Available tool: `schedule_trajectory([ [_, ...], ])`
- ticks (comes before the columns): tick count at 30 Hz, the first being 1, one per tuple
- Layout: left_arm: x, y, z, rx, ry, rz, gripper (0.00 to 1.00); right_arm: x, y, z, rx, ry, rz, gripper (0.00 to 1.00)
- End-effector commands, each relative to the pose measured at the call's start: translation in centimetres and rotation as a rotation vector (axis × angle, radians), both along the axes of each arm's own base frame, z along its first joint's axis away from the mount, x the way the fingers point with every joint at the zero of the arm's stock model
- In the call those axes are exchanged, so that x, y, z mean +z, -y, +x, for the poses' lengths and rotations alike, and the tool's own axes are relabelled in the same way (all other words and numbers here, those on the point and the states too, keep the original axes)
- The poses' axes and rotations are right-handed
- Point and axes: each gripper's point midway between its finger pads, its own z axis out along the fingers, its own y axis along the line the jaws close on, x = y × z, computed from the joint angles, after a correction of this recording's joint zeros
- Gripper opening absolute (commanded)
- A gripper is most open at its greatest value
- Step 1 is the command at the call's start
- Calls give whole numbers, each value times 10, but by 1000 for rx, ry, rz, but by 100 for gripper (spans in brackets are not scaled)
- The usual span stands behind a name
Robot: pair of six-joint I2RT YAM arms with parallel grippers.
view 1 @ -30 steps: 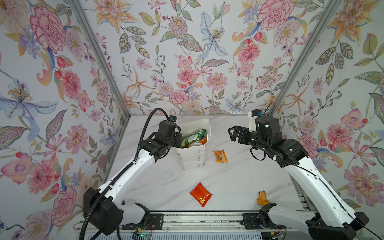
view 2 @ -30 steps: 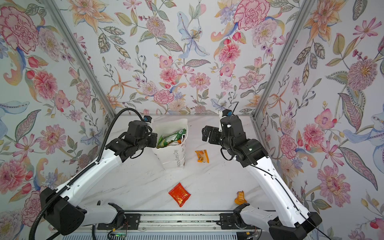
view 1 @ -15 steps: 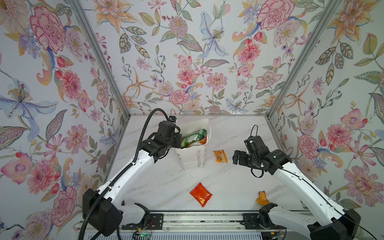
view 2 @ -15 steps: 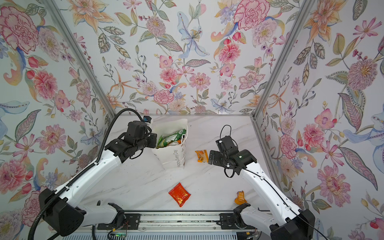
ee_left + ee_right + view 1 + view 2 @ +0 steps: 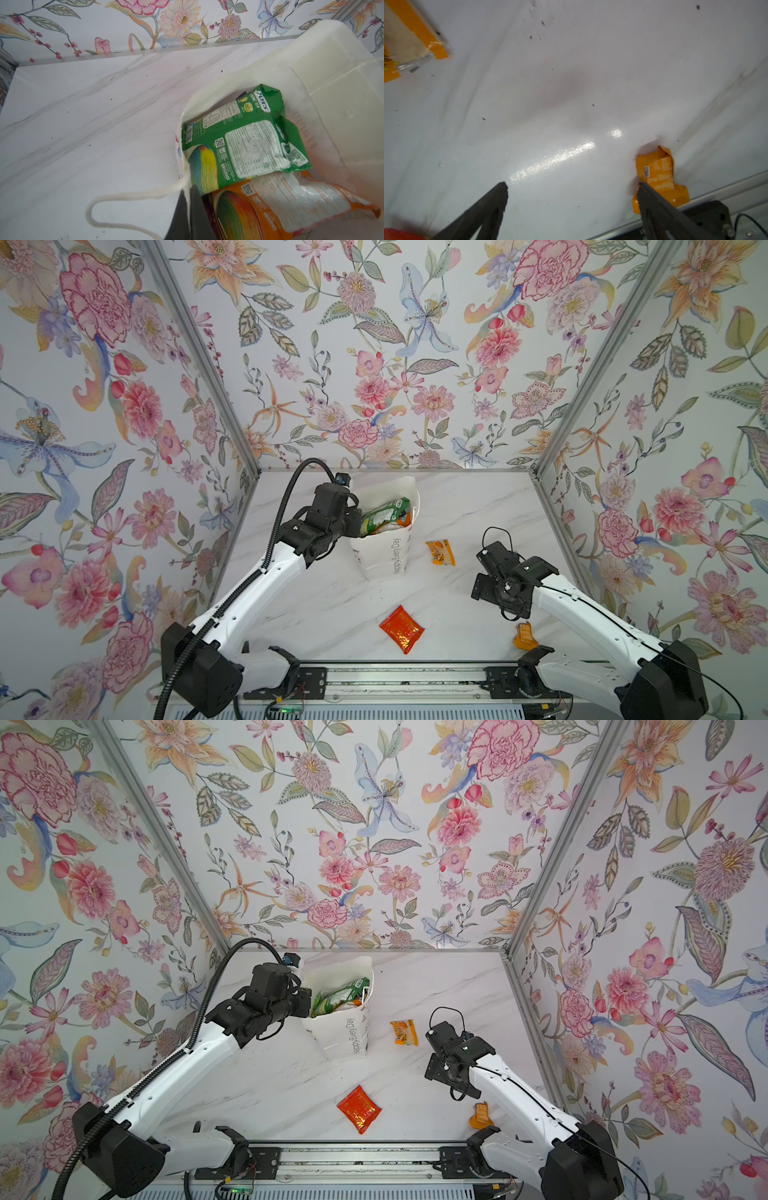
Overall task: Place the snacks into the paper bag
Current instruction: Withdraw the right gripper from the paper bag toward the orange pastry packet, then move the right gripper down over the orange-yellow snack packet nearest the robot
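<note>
The task looks well past halfway; the paper bag (image 5: pixel 386 547) stands upright toward the back of the counter (image 5: pixel 324 614), left of centre in both top views, mouth facing up; a green candy packet (image 5: pixel 245 141) and an orange candy packet (image 5: pixel 280 205) lie inside near the top, and whatever is beneath them is hidden, so I cannot count the contents.

Three snacks lie outside the bag: a flat orange sachet (image 5: pixel 440 551) just to its right, a red-orange foil pack (image 5: pixel 401 629) near the front edge, and a crumpled orange sachet (image 5: pixel 525 637) at the front right.

The left tool (image 5: pixel 188 193) is pressed together on the bag's left rim, beside the loose cord handle (image 5: pixel 124 199), apparently holding the mouth open; the right tool (image 5: pixel 573 185) is spread wide and empty, low over bare counter, with the crumpled orange sachet just beside one side of it; whether they touch I cannot tell.

The bag's long axis is vertical, and its grey lettering runs up the side; the green packet lies aslant across the opening; the foil pack lies flat, its long axis diagonal from far left to near right; the flat sachet's long axis runs roughly front to back; the crumpled one is folded on itself, so its axis is unclear.
</note>
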Motion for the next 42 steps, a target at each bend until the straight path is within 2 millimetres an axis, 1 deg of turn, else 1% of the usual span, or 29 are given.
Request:
schedule_trajectory([
  [1,35,-12,8,46,125,-45,0,-6,23,-11,-136,-1,-50,99],
  [4,35,-11,7,40,125,-52,0,-17,33,-18,-198,-31,-61,99],
  [6,36,-12,7,40,126,-55,0,-20,44,-19,-234,-44,-106,99],
  [8,36,-13,7,41,128,-57,0,-22,55,-25,-286,-95,-148,99],
  [11,36,-13,7,39,130,-61,0,-28,60,-29,-336,-132,-148,99],
  [13,36,-14,7,40,129,-64,0,-33,60,-31,-358,-141,-132,99],
  [19,36,-15,8,46,130,-62,0,-63,53,-43,-427,-154,24,99],
  [23,34,-14,9,42,124,-66,0,-63,52,-43,-423,-134,42,99],
  [28,33,-15,10,48,122,-64,0,-65,35,-37,-379,-122,114,99],
  [32,33,-17,11,56,123,-60,0,-59,18,-29,-334,-91,137,99],
  [38,33,-19,12,60,123,-57,0,-52,-15,-11,-239,-53,146,99],
  [42,32,-21,11,68,122,-51,0,-46,-34,6,-152,-41,151,99],
])
